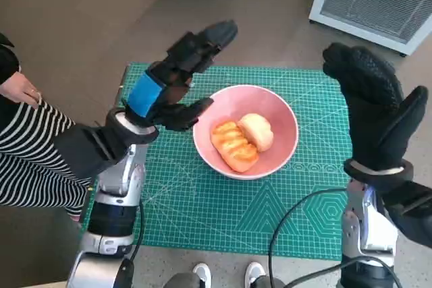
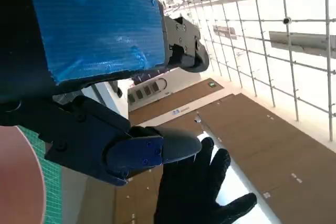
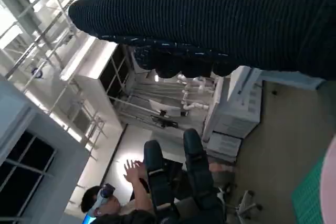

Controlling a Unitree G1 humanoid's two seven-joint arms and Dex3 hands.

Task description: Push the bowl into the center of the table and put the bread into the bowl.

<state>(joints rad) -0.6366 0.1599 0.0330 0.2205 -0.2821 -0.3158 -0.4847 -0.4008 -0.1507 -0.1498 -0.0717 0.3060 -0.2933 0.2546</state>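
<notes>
Bread (image 1: 241, 141) sits in the bowl (image 1: 283, 109); both hands (image 1: 177, 79) (image 1: 373, 106), fingers apart and empty, should probably just back off.

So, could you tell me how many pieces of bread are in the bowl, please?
2. Both lie in the pink bowl: a ridged orange-brown piece toward the left hand's side and a pale round bun touching it. None shows elsewhere; something beneath them cannot be ruled out.

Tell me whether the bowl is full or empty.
Holding bread: the pink bowl stands upright on the green mat with two bread pieces inside. Neither hand touches it.
</notes>
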